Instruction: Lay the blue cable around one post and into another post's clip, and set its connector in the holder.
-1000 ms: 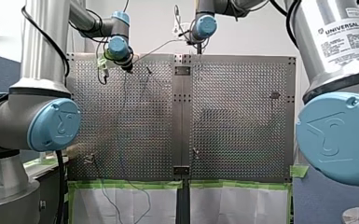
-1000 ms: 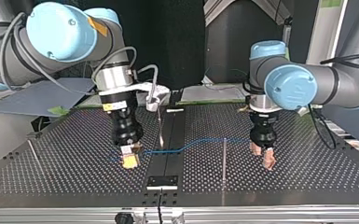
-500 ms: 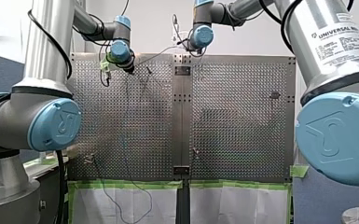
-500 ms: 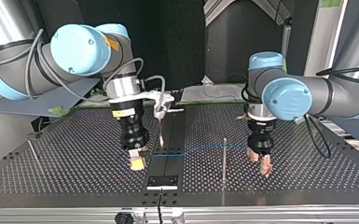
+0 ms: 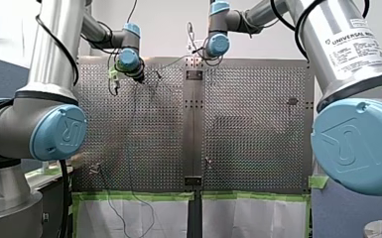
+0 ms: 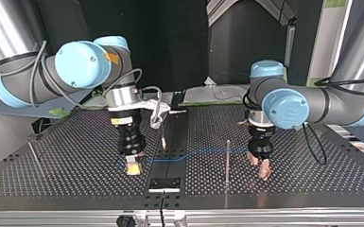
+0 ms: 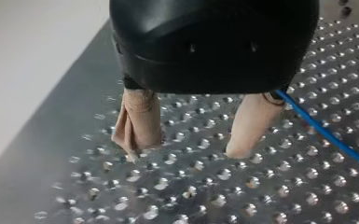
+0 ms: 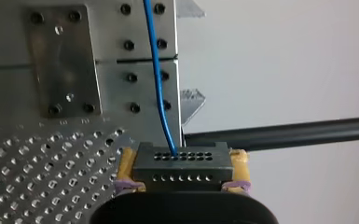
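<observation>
In the top view my right gripper [image 6: 132,166] is shut on the black connector [image 6: 133,162], low over the plate. The right wrist view shows that connector [image 8: 182,163] between yellow pads [image 8: 127,165], with the blue cable [image 8: 157,84] leaving its face. The cable [image 6: 194,152] runs across the middle rail, past a thin upright post [image 6: 227,161], to my left gripper [image 6: 260,165]. In the left wrist view my left gripper [image 7: 184,151] stands open, its beige fingers [image 7: 139,122] just above the plate. The cable [image 7: 328,136] passes outside one finger, not between them.
A short post [image 6: 163,137] stands by the middle rail behind the cable. A small plate [image 6: 165,183] lies on the rail near the table's front edge in the top view. A thin rod [image 6: 33,152] stands at that view's far left. Slack cable [image 5: 144,218] hangs off the table's near edge in the front view.
In the top view both grippers have come slightly toward the camera and lower. The left gripper drifted a little to that view's left. The connector stays held and the cable lies lower.
</observation>
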`<state>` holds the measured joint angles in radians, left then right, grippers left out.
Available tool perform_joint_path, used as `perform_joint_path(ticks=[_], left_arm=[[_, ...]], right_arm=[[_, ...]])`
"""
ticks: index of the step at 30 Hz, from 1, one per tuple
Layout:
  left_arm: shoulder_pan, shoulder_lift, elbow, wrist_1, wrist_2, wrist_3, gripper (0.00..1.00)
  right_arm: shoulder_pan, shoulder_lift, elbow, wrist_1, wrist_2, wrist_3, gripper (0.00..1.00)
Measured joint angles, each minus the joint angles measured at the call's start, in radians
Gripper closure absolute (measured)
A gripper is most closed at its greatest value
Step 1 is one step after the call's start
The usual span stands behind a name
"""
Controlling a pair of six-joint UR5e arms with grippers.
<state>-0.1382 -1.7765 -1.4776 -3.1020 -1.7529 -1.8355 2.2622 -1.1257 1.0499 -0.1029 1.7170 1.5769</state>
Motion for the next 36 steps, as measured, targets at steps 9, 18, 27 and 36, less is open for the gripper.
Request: perform_joint_path(ticks=[9,18,27,36], left_arm=[[-0.008,-0.028,0.010,0.002,0.029,0.008,0.00],[-0.028,-0.050,0.010,-0.007,0.016,0.010,0.00],[-0.032,-0.050,0.010,-0.011,0.013,-0.012,0.00],[-0.035,-0.050,0.010,-0.014,0.014,-0.021,0.00]], right_arm=[[-0.032,0.023,0.000,0.009,0.000,0.014,0.98],[-0.074,0.051,0.008,0.062,0.006,0.011,0.98],[-0.103,0.057,0.076,0.047,0.018,0.039,0.98],[-0.113,0.058,0.153,-0.029,0.066,0.063,0.98]])
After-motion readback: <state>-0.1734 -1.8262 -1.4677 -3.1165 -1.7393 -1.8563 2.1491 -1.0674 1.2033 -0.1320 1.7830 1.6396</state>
